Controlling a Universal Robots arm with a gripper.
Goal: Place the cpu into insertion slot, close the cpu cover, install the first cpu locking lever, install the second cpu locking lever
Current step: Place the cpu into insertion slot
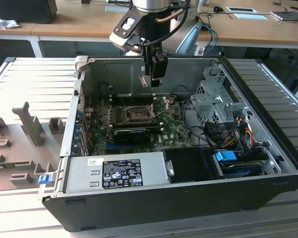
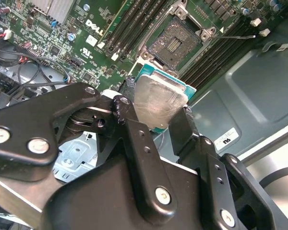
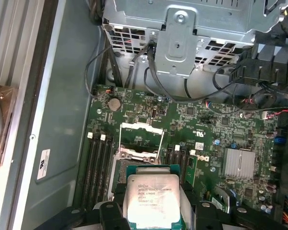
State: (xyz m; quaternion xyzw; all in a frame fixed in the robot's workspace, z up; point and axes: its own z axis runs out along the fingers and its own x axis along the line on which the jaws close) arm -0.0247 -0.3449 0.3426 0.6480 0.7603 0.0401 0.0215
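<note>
The arm (image 1: 149, 10) reaches straight down into the open computer case (image 1: 139, 208), its wrist upright and the gripper (image 1: 156, 79) pointing at the motherboard (image 1: 179, 134). The gripper hangs above the insertion slot (image 1: 139, 115), well clear of it and a little towards the case's far wall.

In both wrist views the two black fingers (image 2: 134, 134) are closed in on opposite edges of the cpu (image 2: 158, 103), pinching it between them. The chip lies flat in that grip with its dull metal top facing up towards the cameras and a teal rim showing around its edge. The first wrist view shows the same hold, the cpu (image 3: 151, 199) sitting between the finger ends of the gripper (image 3: 153, 213).

The insertion slot (image 2: 175, 43) is bare: its dark square bed of contacts is exposed and nothing sits in it. The cpu is apart from the slot and touches neither its rim nor its bed. In the first wrist view the chip overlaps the near side of the slot (image 3: 129, 165), so it hangs above that edge rather than squarely over the middle.

The cpu cover (image 3: 139, 139) is swung open, standing up from the right side of the slot with its square window showing. Long dark memory slots (image 3: 98, 167) run on either side of the insertion slot.
</note>
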